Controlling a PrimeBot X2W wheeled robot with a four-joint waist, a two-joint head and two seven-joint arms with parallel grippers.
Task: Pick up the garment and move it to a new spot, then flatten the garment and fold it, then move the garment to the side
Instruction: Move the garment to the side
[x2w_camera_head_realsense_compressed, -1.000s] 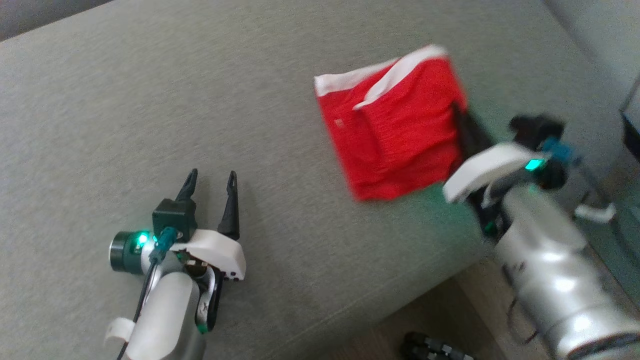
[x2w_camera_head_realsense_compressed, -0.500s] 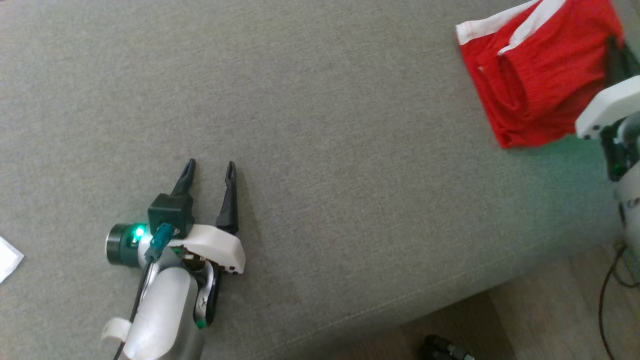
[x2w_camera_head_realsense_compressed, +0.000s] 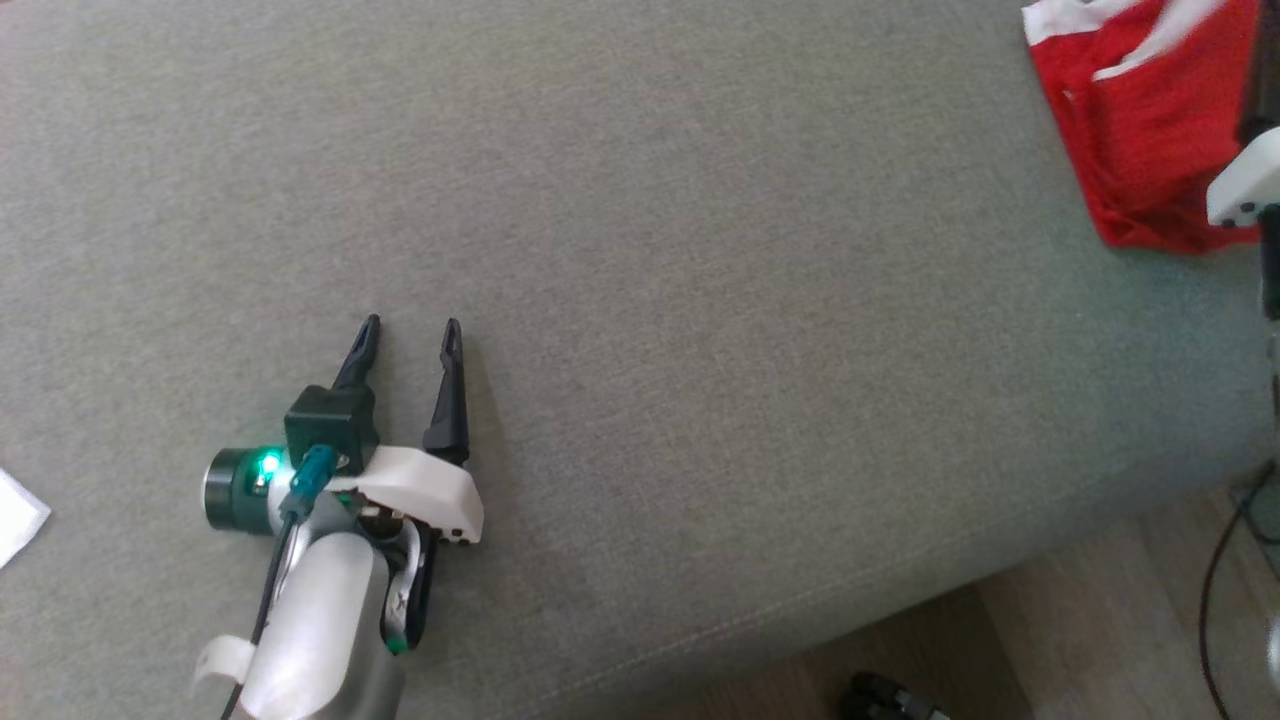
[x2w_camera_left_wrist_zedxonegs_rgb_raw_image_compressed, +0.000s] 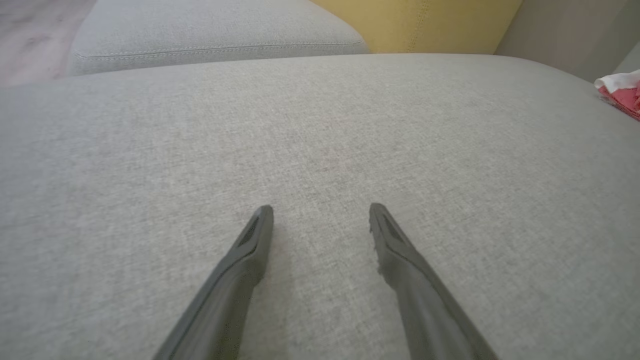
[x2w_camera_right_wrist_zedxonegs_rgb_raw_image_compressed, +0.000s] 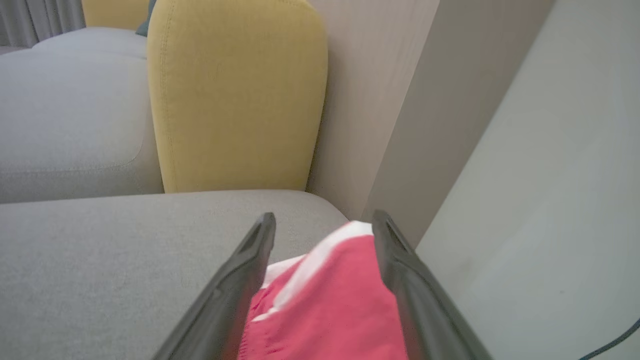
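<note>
Left gripper (x2w_camera_head_realsense_compressed: 411, 322) lower left of frame, fingers spread wide, nothing in them, over grey cushion (x2w_camera_head_realsense_compressed: 700, 300). Folded red garment (x2w_camera_head_realsense_compressed: 1140, 120) on cushion, upper right corner. Right gripper (x2w_camera_right_wrist_zedxonegs_rgb_raw_image_compressed: 322, 214) fingers wide apart, garment lying between them at frame bottom, not clamped

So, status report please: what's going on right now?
Left tool open, empty, over grey seat. Right tool open, straddling folded garment at seat's far right. No obstacles seen.
</note>
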